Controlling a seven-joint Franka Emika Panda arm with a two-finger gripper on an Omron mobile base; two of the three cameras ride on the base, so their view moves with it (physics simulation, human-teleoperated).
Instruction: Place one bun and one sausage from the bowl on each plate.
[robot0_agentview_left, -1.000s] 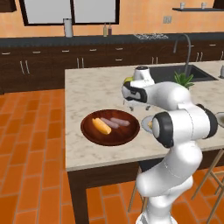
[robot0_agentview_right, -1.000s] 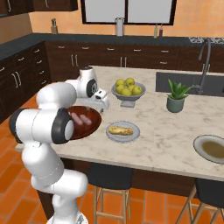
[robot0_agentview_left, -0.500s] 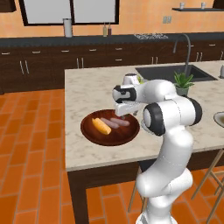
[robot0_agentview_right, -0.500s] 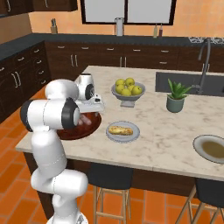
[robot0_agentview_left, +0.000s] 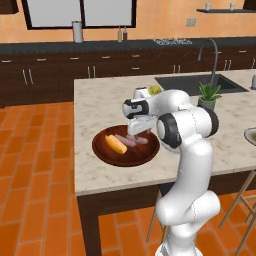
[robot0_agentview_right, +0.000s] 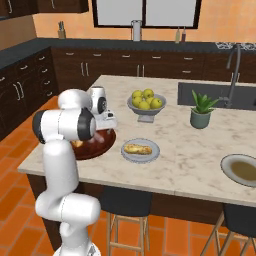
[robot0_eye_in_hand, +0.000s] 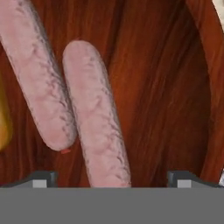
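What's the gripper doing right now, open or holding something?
Gripper: open, holding nothing, poised over a sausage in the wooden bowl.

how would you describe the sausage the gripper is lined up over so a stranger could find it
On the marble island stands a wide, dark reddish-brown wooden bowl, with the open gripper over it. Inside lie an orange-yellow bun and two pale pink sausages side by side. The wanted pink sausage is the one farther from the bun, running down between the fingertips in the hand view.
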